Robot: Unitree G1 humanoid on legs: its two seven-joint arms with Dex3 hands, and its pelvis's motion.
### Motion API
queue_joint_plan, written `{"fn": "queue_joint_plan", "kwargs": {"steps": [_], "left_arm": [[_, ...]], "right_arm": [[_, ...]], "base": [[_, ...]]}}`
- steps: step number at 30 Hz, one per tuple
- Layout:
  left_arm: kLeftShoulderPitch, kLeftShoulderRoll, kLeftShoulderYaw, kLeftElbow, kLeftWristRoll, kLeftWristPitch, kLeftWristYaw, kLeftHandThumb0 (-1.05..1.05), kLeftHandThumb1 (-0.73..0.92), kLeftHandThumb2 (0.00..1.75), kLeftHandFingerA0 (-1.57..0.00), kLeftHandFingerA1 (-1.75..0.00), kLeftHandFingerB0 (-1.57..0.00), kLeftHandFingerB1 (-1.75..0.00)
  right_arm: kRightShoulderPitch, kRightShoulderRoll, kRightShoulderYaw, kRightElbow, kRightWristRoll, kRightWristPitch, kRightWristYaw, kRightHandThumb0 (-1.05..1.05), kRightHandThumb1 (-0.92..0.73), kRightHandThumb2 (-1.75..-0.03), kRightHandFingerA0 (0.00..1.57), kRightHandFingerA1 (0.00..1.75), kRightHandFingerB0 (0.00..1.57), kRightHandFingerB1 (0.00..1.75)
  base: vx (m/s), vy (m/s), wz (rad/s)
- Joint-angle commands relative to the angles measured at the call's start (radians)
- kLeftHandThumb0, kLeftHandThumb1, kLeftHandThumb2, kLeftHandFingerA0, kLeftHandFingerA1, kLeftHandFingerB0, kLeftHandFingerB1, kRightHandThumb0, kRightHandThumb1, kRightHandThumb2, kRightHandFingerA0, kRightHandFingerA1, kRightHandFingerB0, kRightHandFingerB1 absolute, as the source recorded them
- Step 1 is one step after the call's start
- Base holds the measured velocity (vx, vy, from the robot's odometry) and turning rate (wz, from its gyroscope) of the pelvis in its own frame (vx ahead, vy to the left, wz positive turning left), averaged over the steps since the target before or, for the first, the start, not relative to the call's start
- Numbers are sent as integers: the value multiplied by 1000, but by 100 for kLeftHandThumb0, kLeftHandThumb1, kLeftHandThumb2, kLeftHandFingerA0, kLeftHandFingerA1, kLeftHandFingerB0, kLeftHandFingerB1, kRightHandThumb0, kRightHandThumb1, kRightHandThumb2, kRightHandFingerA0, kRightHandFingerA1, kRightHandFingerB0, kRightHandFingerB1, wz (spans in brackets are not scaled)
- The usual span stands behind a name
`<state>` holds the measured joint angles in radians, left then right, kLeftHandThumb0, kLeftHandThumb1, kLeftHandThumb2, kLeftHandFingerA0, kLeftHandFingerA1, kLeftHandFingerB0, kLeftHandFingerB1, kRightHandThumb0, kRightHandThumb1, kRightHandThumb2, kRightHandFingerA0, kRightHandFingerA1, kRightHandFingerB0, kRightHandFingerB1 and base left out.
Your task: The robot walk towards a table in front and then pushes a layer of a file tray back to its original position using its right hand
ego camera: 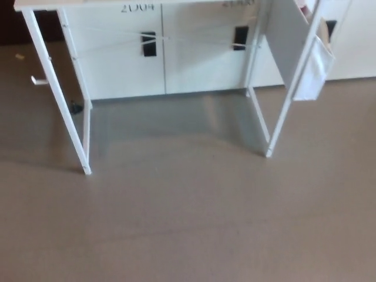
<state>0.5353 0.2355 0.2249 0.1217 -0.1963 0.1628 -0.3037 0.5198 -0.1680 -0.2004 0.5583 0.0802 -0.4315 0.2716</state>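
The brown floor (188,223) fills most of the head view. Beyond it stands the white-legged worktop (59,100), with white cabinets (147,53) behind. The file tray is out of frame, presumably on top. Neither robot hand shows, so finger state is unknown. Judging by type, a tray layer should slide lightly; push flat on its front edge.

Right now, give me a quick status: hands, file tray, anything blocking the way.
Both hands out of view. File tray not visible; only the white table's legs and cabinets behind. Floor ahead shows nothing blocking.
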Motion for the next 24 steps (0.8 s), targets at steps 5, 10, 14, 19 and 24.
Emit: {"fn": "queue_joint_plan", "kwargs": {"steps": [5, 10, 14, 19, 24], "left_arm": [[-11, 10, -2, -18, 14, 4, 9, -11, 44, 88, -34, -58, -22, -51], [-5, 15, -5, -6, 20, -16, 3, -12, 44, 88, -35, -59, -23, -51], [-10, 15, -4, -11, 18, -3, 5, -14, 44, 87, -35, -58, -22, -51], [-6, 14, -8, -36, 22, 15, 13, -11, 44, 88, -35, -58, -22, -51], [-18, 15, -6, -23, 24, 21, 14, -10, 44, 88, -36, -59, -23, -51]], "right_arm": [[3, -23, 14, -24, -22, 2, -20, -76, -27, -58, 92, 48, 96, 47], [-16, -27, 13, 39, -20, -38, -18, -76, -27, -58, 93, 49, 96, 47], [-14, -24, 14, 29, -19, -25, -27, -75, -26, -58, 93, 48, 97, 47], [-16, -25, 17, 34, -26, -29, -33, -77, -27, -58, 94, 49, 97, 47], [-16, -27, 19, 46, -30, -61, -28, -78, -28, -59, 92, 49, 95, 48]], "base": [[341, -229, 27], [290, -18, -17], [347, 161, -28], [253, 143, -8], [124, 94, 6]]}}
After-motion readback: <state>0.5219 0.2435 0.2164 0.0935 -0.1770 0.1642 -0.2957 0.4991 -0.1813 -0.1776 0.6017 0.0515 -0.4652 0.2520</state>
